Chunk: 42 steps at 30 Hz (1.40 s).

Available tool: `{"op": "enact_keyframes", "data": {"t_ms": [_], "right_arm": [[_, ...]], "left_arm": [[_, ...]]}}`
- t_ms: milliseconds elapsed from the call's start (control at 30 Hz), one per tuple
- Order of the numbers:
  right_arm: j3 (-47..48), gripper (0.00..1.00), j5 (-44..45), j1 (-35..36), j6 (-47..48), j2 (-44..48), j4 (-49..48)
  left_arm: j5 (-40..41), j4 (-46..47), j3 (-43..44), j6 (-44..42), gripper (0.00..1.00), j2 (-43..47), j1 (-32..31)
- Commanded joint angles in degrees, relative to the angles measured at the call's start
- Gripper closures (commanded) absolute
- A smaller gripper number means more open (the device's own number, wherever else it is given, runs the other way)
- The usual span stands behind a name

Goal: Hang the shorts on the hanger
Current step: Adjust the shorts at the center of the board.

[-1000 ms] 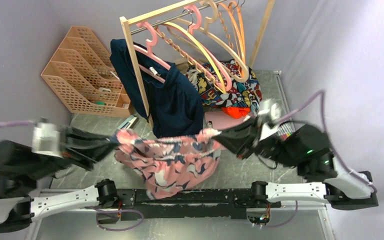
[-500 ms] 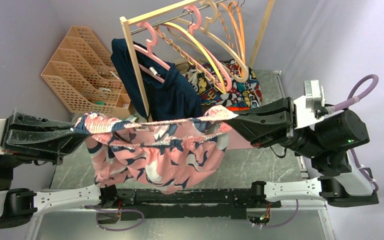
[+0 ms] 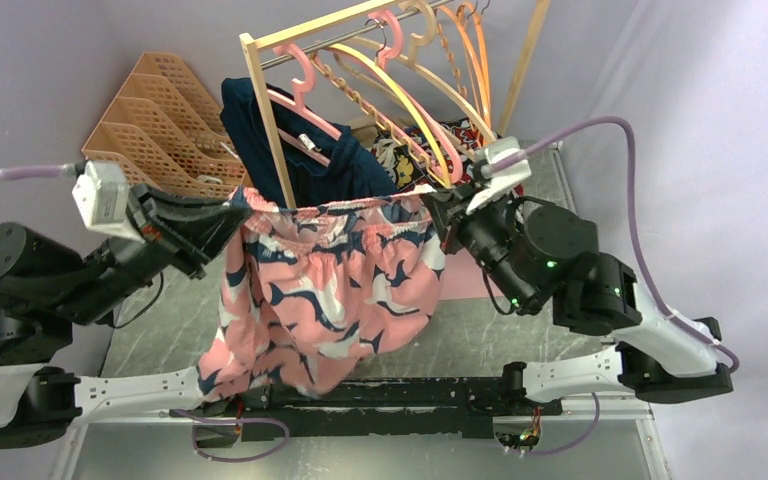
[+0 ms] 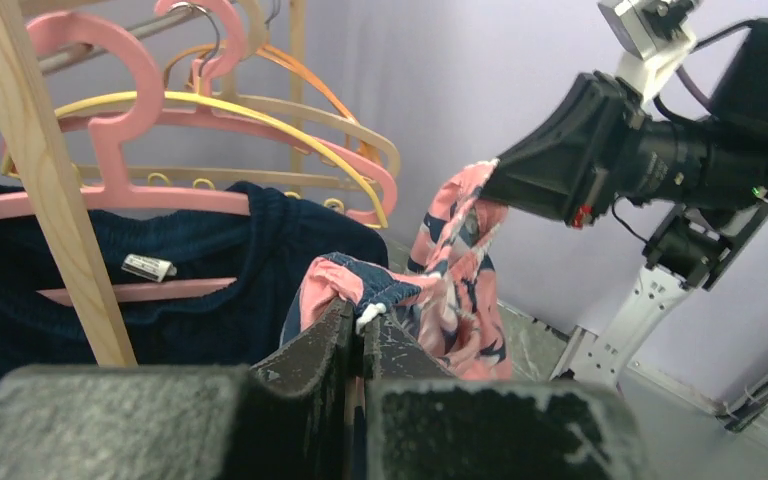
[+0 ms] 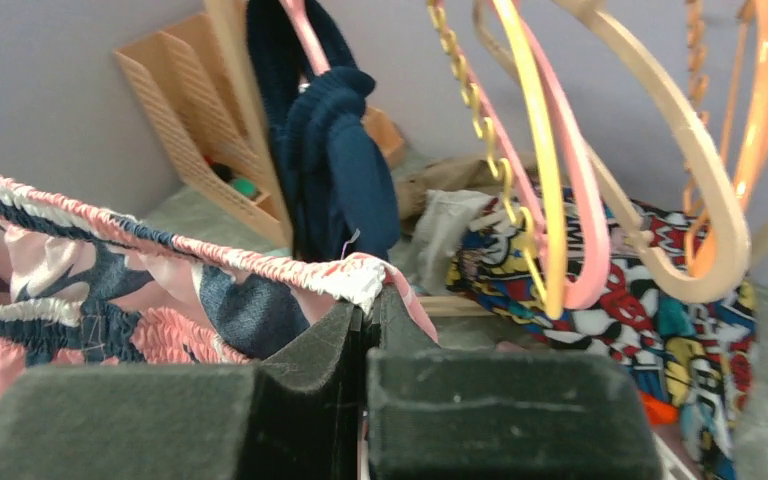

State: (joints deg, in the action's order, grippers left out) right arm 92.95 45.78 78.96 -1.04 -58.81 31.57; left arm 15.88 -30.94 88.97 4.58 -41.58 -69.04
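While clamped on opposite ends of the waistband, holds the shorts (image 3: 320,290) stretched in the air between left gripper (image 3: 232,205) and right gripper (image 3: 438,205). Pinches the pink elastic hem flat between closed fingers (image 4: 305,365) on the left and likewise on the right, as checked in each wrist view. Lets the legs hang free below both grippers.

Done, judging by the lie: picked up, opened out, held at about rack height.

Not done: no contact yet with the hanger (image 3: 407,105). Finds it on the rail of the wooden rack (image 3: 270,130), beyond and above the right gripper, wedged among pink hangers (image 3: 305,70) and apart from the waistband. Notes a navy garment (image 3: 360,175) just behind the stretched hem, between the two grippers, and a cartoon-print cloth (image 5: 650,300) low beyond the right gripper.

Left, by estimate: get the yellow arm through the waistband or drape the cloth over it. Likely needs one gripper freed, with both occupied now. Puts progress at under half, with the fiddly part ahead. Cannot tell whether the hem will clear the neighbouring hangers.
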Motion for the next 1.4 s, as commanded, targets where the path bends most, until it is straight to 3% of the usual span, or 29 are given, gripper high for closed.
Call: {"op": "enact_keyframes", "data": {"t_ms": [0,100,300,467,533,700,833,1067,1200,1367], "right_arm": [[9.39,1.0,7.42,-0.21,1.79,-1.46,3.69],[13.67,1.0,2.15,-0.21,2.89,-1.01,1.24],[6.84,1.0,3.2,-0.22,1.63,4.02,-0.67],[14.79,1.0,-4.51,-0.23,1.64,3.7,0.51],[12.79,1.0,-6.33,-0.21,1.12,4.53,0.46],[-10.2,1.0,-6.22,-0.22,-3.36,12.59,-4.04],[-27.27,1.0,-5.63,-0.21,-10.64,19.97,-5.66],[-45.18,1.0,-9.95,-0.21,-22.56,25.79,-7.47],[-49.26,1.0,-15.43,-0.27,-27.43,24.76,-5.76],[-54.41,1.0,-21.33,-0.26,-34.3,23.05,-5.67]], "left_arm": [[6.56,-4.38,11.67,0.41,0.93,-6.01,0.33],[2.96,-3.45,16.91,0.39,0.93,-8.5,0.3],[6.97,-0.27,8.33,1.35,0.93,-3.28,0.31],[5.36,2.93,13.84,-1.48,0.93,-3.99,0.3],[6.41,2.9,12.0,-1.45,0.93,-3.28,0.3],[8.46,3.78,-5.82,2.68,0.93,4.92,0.3],[9.95,2.39,-22.66,10.91,0.93,13.06,0.3],[5.05,5.03,-48.32,28.21,0.93,25.21,0.3],[2.17,4.75,-54.72,36.94,0.93,26.96,0.3],[1.3,-0.18,-57.9,47.42,0.92,22.97,0.3]]}}
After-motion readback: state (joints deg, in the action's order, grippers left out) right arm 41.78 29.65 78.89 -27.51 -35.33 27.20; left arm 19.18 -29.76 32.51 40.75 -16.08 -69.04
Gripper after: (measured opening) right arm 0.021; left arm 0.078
